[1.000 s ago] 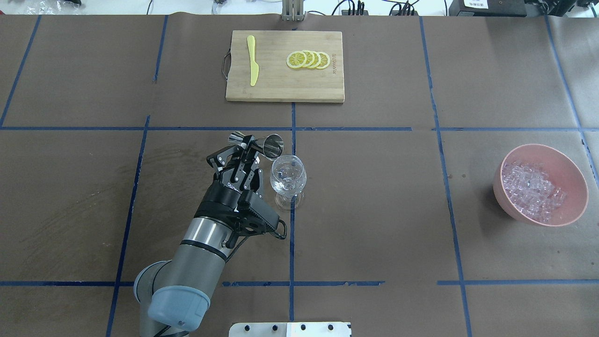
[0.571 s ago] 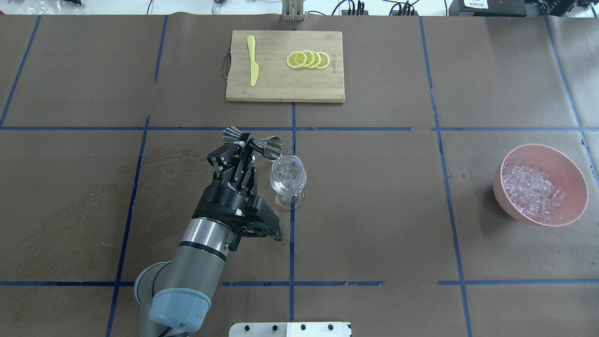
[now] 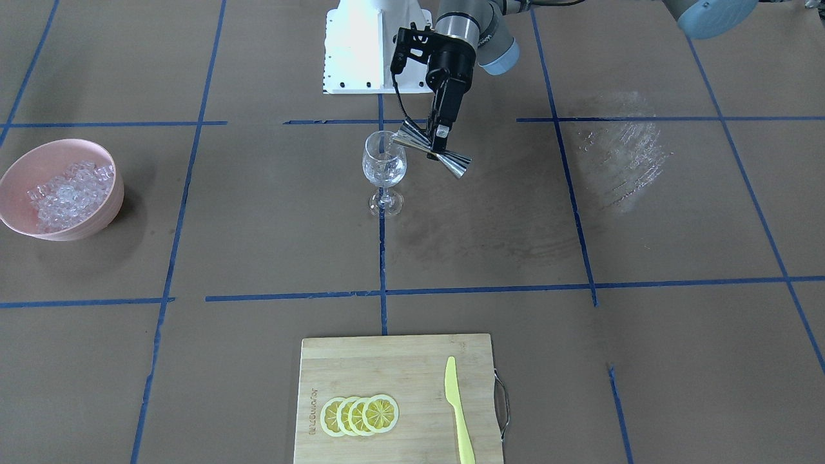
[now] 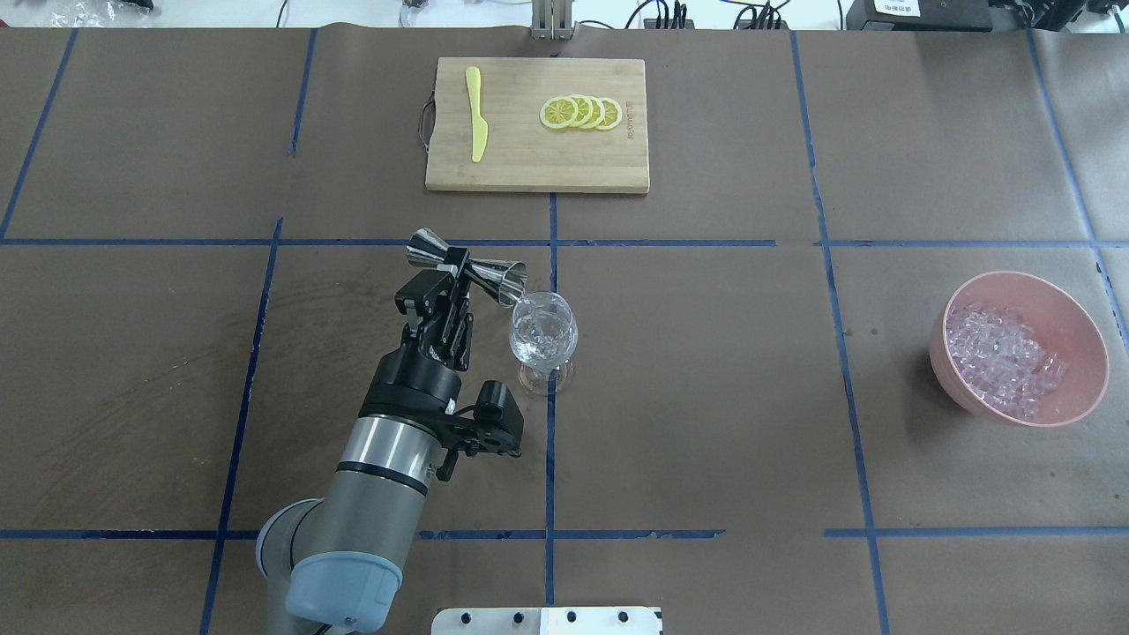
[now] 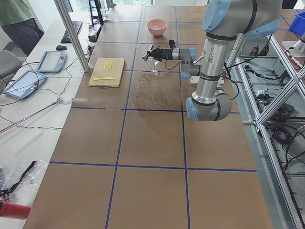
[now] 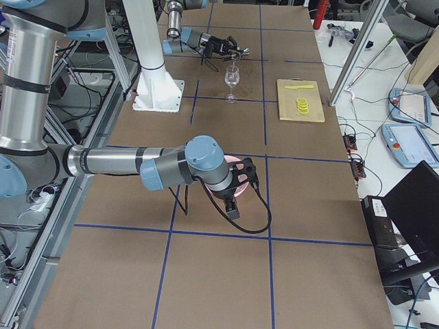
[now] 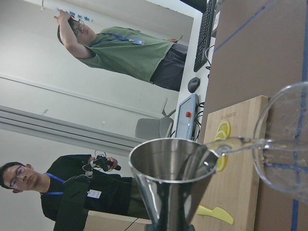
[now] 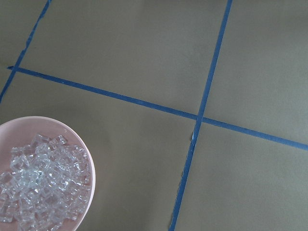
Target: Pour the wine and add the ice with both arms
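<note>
My left gripper point(image 4: 460, 270) is shut on the waist of a steel jigger point(image 4: 467, 267), tipped with its mouth at the rim of the wine glass point(image 4: 544, 331). In the left wrist view a thin clear stream runs from the jigger point(image 7: 171, 168) into the wine glass point(image 7: 284, 144). The front view shows the jigger point(image 3: 430, 149) tilted over the glass point(image 3: 384, 169). The ice point(image 4: 1001, 357) fills a pink bowl point(image 4: 1085, 331) at the right. My right gripper point(image 6: 239, 181) hangs over that bowl, seen only in the exterior right view; I cannot tell if it is open. The right wrist view shows the ice point(image 8: 38, 187).
A wooden cutting board point(image 4: 538, 163) lies at the far middle with lemon slices point(image 4: 582, 113) and a yellow knife point(image 4: 476, 115). A wet smear point(image 3: 619, 154) marks the paper on my left side. Blue tape lines cross the brown table. People stand beyond the far edge.
My left wrist has rolled and tipped the jigger further. Its mouth has dropped onto the glass rim and its far end has swung left.
</note>
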### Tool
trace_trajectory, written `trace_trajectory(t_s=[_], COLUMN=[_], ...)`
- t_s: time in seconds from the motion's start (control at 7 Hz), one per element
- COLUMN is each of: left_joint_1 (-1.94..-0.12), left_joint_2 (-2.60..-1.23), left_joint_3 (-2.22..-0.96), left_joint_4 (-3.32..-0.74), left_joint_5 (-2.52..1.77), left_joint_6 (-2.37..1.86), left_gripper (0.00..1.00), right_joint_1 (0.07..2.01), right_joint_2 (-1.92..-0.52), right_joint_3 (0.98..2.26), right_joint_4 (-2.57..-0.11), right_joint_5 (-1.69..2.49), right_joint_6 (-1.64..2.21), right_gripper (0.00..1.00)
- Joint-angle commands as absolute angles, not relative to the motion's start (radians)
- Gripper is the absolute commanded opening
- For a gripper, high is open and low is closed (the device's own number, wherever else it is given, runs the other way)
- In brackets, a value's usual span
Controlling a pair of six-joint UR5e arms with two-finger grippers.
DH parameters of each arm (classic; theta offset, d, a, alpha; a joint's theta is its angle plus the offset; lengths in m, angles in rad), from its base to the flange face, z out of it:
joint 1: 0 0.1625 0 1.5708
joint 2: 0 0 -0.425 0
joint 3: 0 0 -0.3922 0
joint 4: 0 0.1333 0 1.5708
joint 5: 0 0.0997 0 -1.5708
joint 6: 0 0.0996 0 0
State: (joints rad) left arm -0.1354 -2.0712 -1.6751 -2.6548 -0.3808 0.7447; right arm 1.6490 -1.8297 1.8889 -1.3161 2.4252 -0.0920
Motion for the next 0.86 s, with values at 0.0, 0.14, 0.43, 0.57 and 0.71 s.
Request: trace_trajectory(t_s=[0.0, 0.14, 0.43, 0.57, 0.71], left_joint_1=[-0.13, -0.115, -0.097, -0.097, -0.097], left_joint_2=[-2.085, -2.088, -2.088, -2.088, -2.088], left_joint_3=[-1.675, -1.674, -1.669, -1.669, -1.669], left_joint_4=[-2.655, -2.655, -2.655, -2.655, -2.655], left_joint_5=[-0.354, -0.342, -0.318, -0.318, -0.319], left_joint_6=[0.854, 0.894, 0.897, 0.897, 0.897], left_gripper=[0.0, 0.0, 0.0, 0.0, 0.0], right_joint_1=[1.649, 1.649, 1.649, 1.649, 1.649], right_joint_2=[-1.83, -1.83, -1.83, -1.83, -1.83], right_joint_3=[1.887, 1.887, 1.885, 1.885, 1.885], right_joint_4=[-1.316, -1.316, -1.316, -1.316, -1.316], right_joint_5=[2.425, 2.425, 2.425, 2.425, 2.425], right_joint_6=[-0.092, -0.092, -0.092, -0.092, -0.092], right_gripper=[1.0, 1.0, 1.0, 1.0, 1.0])
